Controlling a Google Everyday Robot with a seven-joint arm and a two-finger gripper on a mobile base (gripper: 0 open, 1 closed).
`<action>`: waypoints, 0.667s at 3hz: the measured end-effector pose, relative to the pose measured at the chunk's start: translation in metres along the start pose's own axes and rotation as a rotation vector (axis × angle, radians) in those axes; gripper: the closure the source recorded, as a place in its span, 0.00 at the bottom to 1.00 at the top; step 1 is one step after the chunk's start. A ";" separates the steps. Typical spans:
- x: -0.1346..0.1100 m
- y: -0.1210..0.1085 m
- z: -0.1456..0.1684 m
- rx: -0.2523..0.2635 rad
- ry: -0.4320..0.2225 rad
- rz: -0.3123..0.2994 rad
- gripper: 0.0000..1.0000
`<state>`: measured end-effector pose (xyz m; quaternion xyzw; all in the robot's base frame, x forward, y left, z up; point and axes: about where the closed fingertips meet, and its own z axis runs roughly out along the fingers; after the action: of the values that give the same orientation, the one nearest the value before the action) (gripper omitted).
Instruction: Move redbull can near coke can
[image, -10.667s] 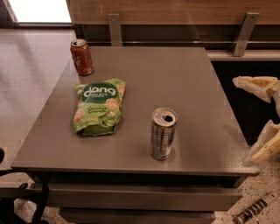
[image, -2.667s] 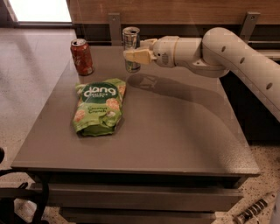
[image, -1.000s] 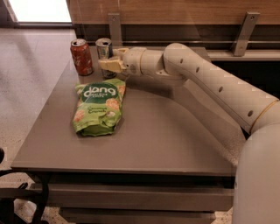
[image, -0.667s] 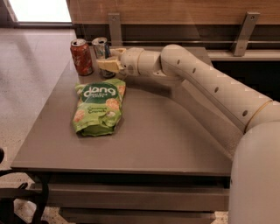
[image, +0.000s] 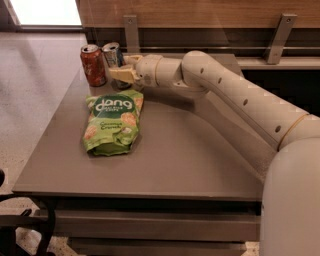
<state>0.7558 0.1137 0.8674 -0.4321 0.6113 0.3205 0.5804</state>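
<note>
Redbull can (image: 112, 54) sits at the far-left corner of the worktop (image: 190, 150), just beside the coke can (image: 93, 66) on that can's right, with only a thin gap showing between them. The gripper (image: 120, 70) is at the same corner, its pale fingers opening around the lower body of the redbull can, and the arm (image: 235, 95) reaches in from the right edge across the far half of the top. The can's base is already resting on the surface. By my judgement the carrying is essentially done: the two cans are already neighbours, and what is left is to finish letting go and draw the arm back. Room is tight here. The coke can stands close to the left edge and both cans are near the far edge, so a sideways nudge on release could push the coke can towards the drop. A green chip bag (image: 113, 122) lies just in front of the cans, towards the left side. The right half and front of the worktop give open room for backing out.
</note>
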 end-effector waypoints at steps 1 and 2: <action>-0.001 0.003 0.003 -0.006 -0.001 0.000 0.23; -0.001 0.005 0.006 -0.012 -0.002 0.001 0.00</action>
<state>0.7536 0.1220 0.8672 -0.4350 0.6089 0.3248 0.5784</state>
